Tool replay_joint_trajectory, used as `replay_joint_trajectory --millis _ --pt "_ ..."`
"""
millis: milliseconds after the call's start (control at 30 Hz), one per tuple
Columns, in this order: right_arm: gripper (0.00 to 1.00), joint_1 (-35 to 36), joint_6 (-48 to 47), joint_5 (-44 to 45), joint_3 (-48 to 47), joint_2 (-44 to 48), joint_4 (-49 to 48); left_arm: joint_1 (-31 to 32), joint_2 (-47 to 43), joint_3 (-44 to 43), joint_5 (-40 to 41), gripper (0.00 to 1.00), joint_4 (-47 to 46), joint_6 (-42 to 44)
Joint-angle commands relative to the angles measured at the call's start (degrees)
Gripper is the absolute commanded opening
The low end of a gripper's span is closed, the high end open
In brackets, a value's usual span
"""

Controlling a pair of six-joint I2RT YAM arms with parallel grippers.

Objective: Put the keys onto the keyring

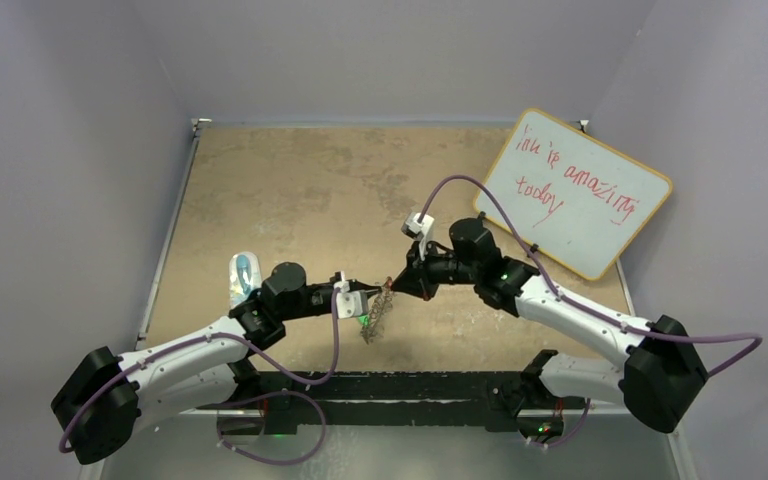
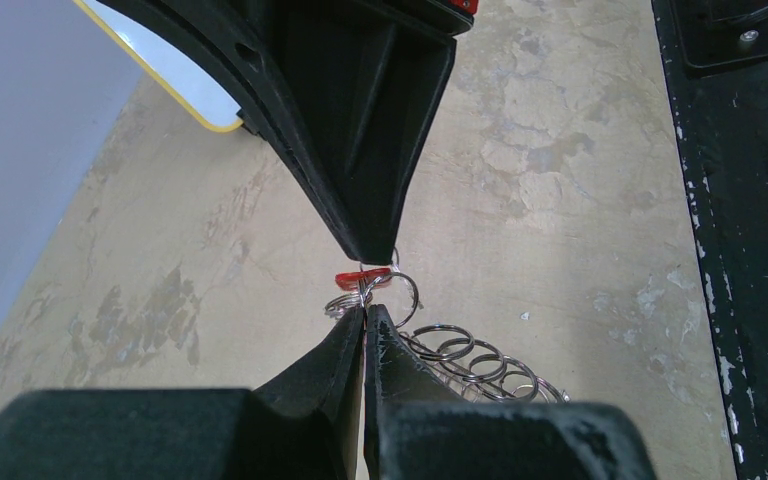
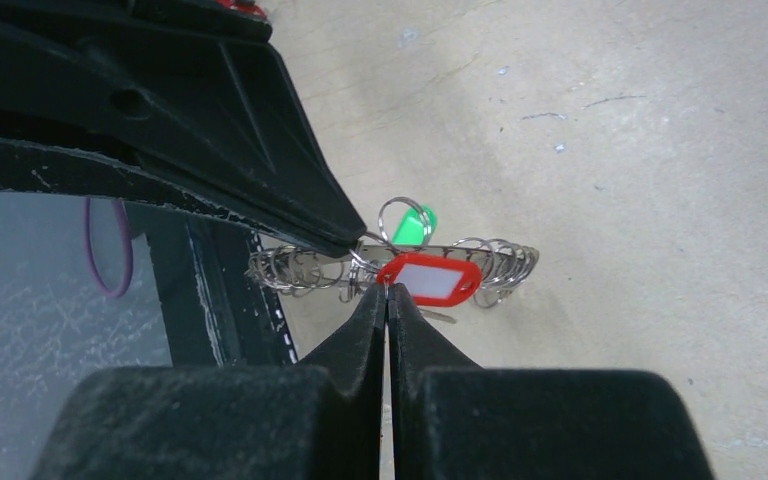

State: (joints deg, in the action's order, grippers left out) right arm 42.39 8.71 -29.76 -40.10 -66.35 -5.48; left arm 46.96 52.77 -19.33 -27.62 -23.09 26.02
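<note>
Just in from the middle of the near edge of the table (image 1: 290,190), the keyring (image 1: 377,316) hangs on edge, apparently clear of the surface, held from both sides. Left gripper (image 2: 365,312): pressed together on the ring's rim, among its small loops (image 2: 465,352). Right gripper (image 3: 387,296): pressed together on the near end of the red-headed key (image 3: 430,280), which lies against the rim; whether that key is threaded on yet cannot be told. Green-headed key (image 3: 415,228) sits just behind the rim, seemingly hung from a loop. Handling judgement: the ring is thin, stiff metal, light and slick, likely to swing or twist in a fingertip grip; best pinched flat across the rim, close to the loop being worked. The keys are tiny and light; the plastic head should give better purchase than bare metal. Risk: neighbouring loops snagging. Farther off, a clear bluish plastic object (image 1: 243,276) lies by the left edge, and a whiteboard (image 1: 578,192) leans at the far right corner.
</note>
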Motion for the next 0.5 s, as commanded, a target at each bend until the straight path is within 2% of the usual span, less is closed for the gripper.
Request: replay_joint_trajectory --millis 0,467 --pt "0.00 1.86 -0.91 -0.04 -1.12 0.08 -0.69 0.46 0.22 0.61 -0.07 0.00 -1.35 -0.90" --pt "0.00 2.70 -0.51 1.45 -1.52 2.05 -3.28 0.55 0.32 0.61 -0.20 0.00 -1.61 -0.98"
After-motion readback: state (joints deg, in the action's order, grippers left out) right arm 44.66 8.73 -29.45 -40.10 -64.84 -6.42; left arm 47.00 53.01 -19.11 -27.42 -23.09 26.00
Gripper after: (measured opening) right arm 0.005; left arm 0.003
